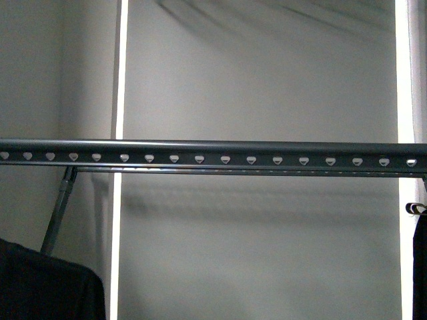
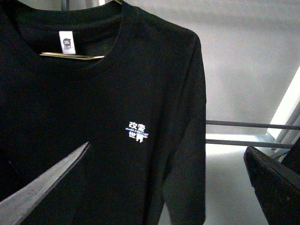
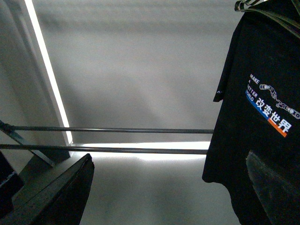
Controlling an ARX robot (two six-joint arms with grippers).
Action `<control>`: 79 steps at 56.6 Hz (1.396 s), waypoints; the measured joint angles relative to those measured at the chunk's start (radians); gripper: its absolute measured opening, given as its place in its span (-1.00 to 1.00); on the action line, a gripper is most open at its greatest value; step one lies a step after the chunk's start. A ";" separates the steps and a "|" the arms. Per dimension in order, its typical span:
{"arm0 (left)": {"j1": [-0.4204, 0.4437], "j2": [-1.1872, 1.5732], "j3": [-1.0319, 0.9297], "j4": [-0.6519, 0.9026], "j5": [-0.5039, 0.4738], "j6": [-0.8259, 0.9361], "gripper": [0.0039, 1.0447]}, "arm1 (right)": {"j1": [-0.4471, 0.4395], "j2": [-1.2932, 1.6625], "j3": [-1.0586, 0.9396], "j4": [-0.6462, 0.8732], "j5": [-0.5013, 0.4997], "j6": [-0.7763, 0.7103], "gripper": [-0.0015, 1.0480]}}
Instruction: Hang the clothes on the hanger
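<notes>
The hanger (image 1: 213,154), a dark grey rail with a row of pale holes, runs across the front view. A black T-shirt (image 2: 93,131) with a small white chest print hangs on a wire clothes hanger (image 2: 70,56) and fills the left wrist view. My left gripper (image 2: 164,187) is open, and the shirt's body and sleeve lie between its fingers (image 2: 42,187). A second black T-shirt (image 3: 262,117) with a white, blue and orange print hangs in the right wrist view. My right gripper (image 3: 168,192) is open and empty, one finger (image 3: 274,187) in front of that shirt's hem.
Black cloth shows in the front view at the lower left (image 1: 40,283) and the right edge (image 1: 420,267). A slanted grey leg (image 1: 59,207) drops from the rail's left part. Two thin lower bars (image 3: 117,130) cross behind. A pale wall with bright strips (image 1: 121,67) stands behind.
</notes>
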 joint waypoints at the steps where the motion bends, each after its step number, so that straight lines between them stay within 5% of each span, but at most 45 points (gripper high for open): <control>1: 0.000 0.000 0.000 0.000 0.000 0.000 0.88 | 0.000 0.000 0.000 0.000 0.000 0.000 0.86; 17: 0.000 0.000 0.000 0.000 0.000 0.000 0.88 | 0.000 0.000 0.000 0.000 0.000 0.000 0.86; 21: 0.080 0.106 0.041 -0.059 0.316 0.171 0.88 | 0.000 0.000 0.000 0.000 0.000 0.000 0.86; 24: 0.073 0.227 0.079 0.026 0.389 0.206 0.88 | 0.000 0.000 0.000 0.000 -0.002 0.000 0.86; 31: 0.037 0.599 0.326 0.285 0.134 0.005 0.88 | 0.001 0.000 0.000 0.000 -0.001 0.000 0.86; 42: 0.003 1.105 0.696 0.195 -0.161 -0.514 0.88 | 0.001 0.000 0.000 0.000 -0.002 0.000 0.86; 59: -0.025 1.429 0.989 0.180 -0.286 -0.713 0.88 | 0.001 0.000 0.000 0.000 -0.002 0.000 0.86; 77: -0.047 1.533 1.048 0.147 -0.383 -0.733 0.88 | 0.001 0.000 0.000 0.000 -0.002 0.000 0.86; 79: -0.049 1.549 1.061 0.146 -0.403 -0.731 0.73 | 0.001 0.000 0.000 0.000 -0.002 0.000 0.86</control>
